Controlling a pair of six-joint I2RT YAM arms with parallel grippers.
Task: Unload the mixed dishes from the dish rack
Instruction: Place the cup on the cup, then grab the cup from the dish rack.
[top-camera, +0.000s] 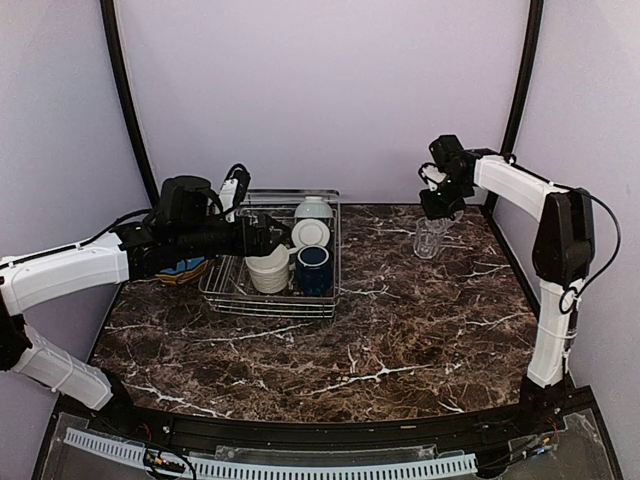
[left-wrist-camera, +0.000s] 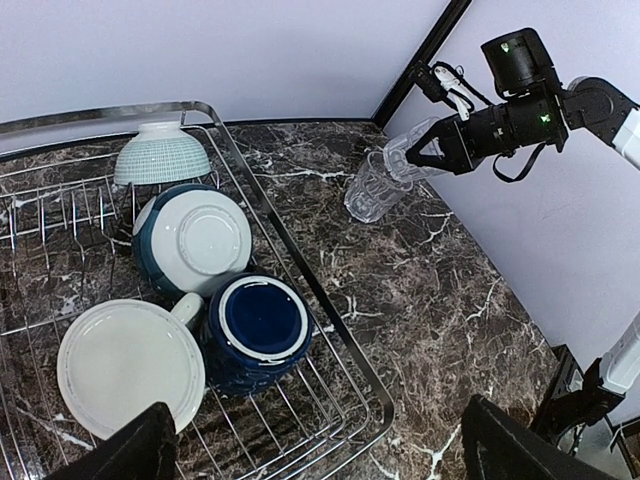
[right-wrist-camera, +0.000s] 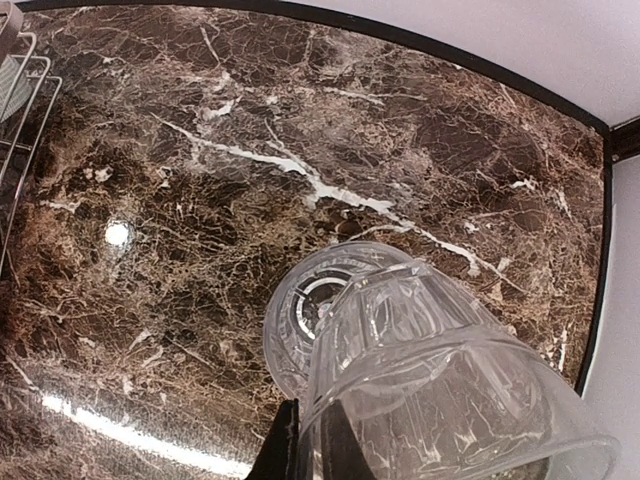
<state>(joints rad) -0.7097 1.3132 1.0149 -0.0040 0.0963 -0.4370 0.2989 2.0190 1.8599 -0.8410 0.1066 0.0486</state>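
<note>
While the left hand (top-camera: 270, 240) hangs spread over the dish rack (top-camera: 265, 310), the right hand (left-wrist-camera: 425, 155) pinches the rim of a clear glass (left-wrist-camera: 375, 185) at the far right of the counter (top-camera: 400, 330); the glass is tilted, base down toward the rack, mouth up.

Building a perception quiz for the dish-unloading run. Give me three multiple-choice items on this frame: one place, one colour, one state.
1. Where is the mug? A on a stack of plates; B in the rack; C in a sink.
2. What colour is the table? A plain white; B green; C dark brown with white veins.
3. The right tool is: A shut on a glass; B open and empty; C shut on a spoon.
Key: 1 B, the left wrist view shows it standing on the wire grid; 2 C, the marble pattern shows in every view; 3 A, the clear glass sits between its fingers.
</note>
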